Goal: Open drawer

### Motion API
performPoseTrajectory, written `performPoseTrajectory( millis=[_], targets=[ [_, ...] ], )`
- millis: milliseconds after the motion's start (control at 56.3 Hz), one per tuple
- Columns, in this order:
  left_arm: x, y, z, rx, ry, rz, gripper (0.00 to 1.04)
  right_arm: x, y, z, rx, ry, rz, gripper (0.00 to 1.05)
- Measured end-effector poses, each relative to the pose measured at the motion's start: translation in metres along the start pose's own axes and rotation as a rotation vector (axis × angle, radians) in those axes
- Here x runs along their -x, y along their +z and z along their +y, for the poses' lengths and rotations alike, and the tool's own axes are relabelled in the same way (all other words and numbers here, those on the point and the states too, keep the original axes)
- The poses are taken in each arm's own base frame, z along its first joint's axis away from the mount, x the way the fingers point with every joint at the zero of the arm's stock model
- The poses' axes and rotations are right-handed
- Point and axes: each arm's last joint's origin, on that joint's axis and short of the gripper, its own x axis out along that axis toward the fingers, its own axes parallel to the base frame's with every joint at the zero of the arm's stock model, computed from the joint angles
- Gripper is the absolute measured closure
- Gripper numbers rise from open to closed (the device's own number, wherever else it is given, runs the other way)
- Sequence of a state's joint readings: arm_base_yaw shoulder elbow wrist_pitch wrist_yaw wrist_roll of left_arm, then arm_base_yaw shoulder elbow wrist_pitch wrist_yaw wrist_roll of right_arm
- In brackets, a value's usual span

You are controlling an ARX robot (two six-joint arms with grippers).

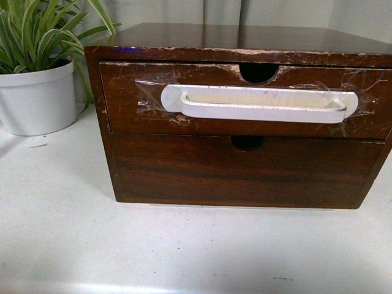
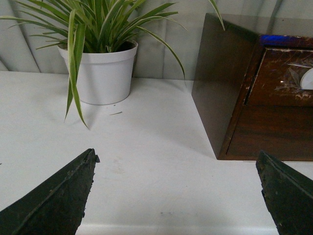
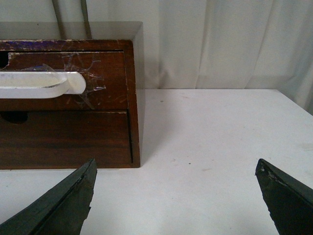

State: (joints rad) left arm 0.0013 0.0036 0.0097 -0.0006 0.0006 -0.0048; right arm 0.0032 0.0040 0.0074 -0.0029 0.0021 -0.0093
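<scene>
Front view: the drawer [image 1: 122, 92] fills the upper slot of a dark wooden cabinet [image 1: 245, 37] standing on a white table [image 1: 184, 251]. A long white handle [image 1: 257, 103] is taped across the drawer's front, just below a half-round notch [image 1: 258, 72]. The front looks level with the frame, so I judge it shut. A plain lower drawer [image 1: 245, 174] sits beneath it. A potted plant [image 1: 37, 98] stands to the left of the cabinet. Neither arm shows here.

Left wrist view: the left gripper [image 2: 176, 156] hangs released, its fingers spread wide with nothing between them. It is over bare table, nearer than the cabinet's left side and well apart from the handle. Only the drawer's left end shows, at the right.

Right wrist view: the right gripper [image 3: 176, 164] is likewise spread and empty. It is over the table, near and to the right of the cabinet's right front corner. The handle's right end shows farther off to the left.

The step in hand appears to be the approach, as nothing touches the drawer. The next move calls for one gripper to rise to the handle's height, straddle the bar and clench on it. It should then pull straight toward the near edge, gently, since only tape holds the handle.
</scene>
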Motion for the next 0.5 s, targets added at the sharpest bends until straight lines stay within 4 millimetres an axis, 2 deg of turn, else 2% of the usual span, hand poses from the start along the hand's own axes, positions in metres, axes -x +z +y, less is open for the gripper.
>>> performPoseTrajectory(
  millis=[497],
  targets=[
    [0.0,0.0,0.0,0.0,0.0,0.0,0.06,0.0,0.0,0.0,0.0,0.0,0.0,0.09]
  ],
)
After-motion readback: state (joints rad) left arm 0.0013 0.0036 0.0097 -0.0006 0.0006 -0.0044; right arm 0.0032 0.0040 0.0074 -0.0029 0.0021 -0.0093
